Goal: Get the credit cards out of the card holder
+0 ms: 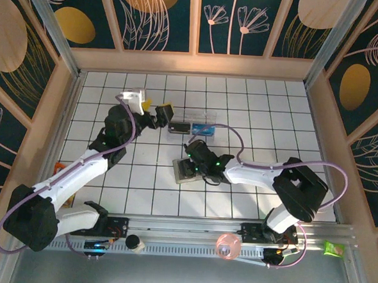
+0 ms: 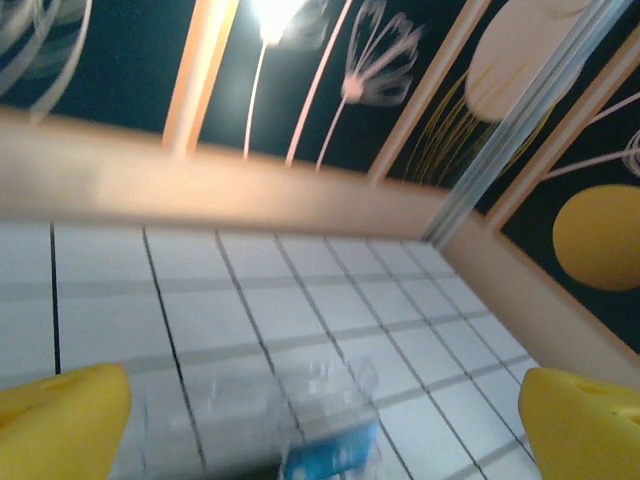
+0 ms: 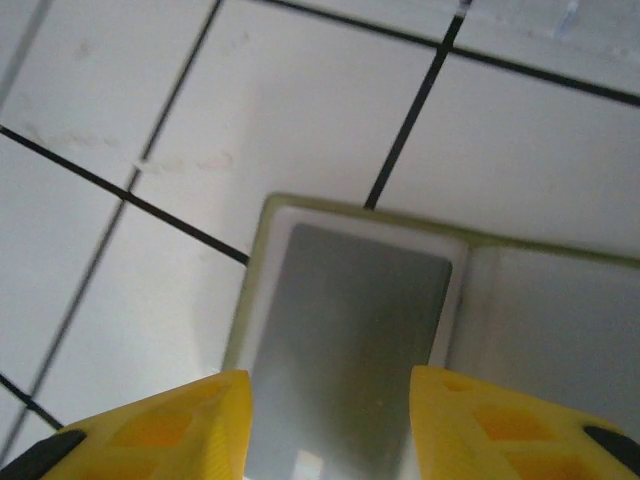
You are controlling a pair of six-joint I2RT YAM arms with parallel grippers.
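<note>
The card holder (image 1: 181, 177) lies open on the white tiled table, just in front of the middle. Its olive edge (image 3: 300, 204) frames a cream inside. A grey credit card (image 3: 350, 320) lies flat in its left half. My right gripper (image 1: 189, 167) hovers close over it, and in the right wrist view the right gripper (image 3: 330, 420) is open, with its yellow fingers apart over the card's lower part. My left gripper (image 1: 160, 114) is at the left end of a clear plastic box (image 1: 196, 126). Its jaws are wide open (image 2: 325, 420), with nothing between them.
The clear box (image 2: 330, 400) holds dark and blue contents and looks blurred in the left wrist view. Wooden walls close the table on three sides. A pink ring (image 1: 229, 245), a green packet (image 1: 333, 248) and a small round object (image 1: 134, 243) lie on the front rail.
</note>
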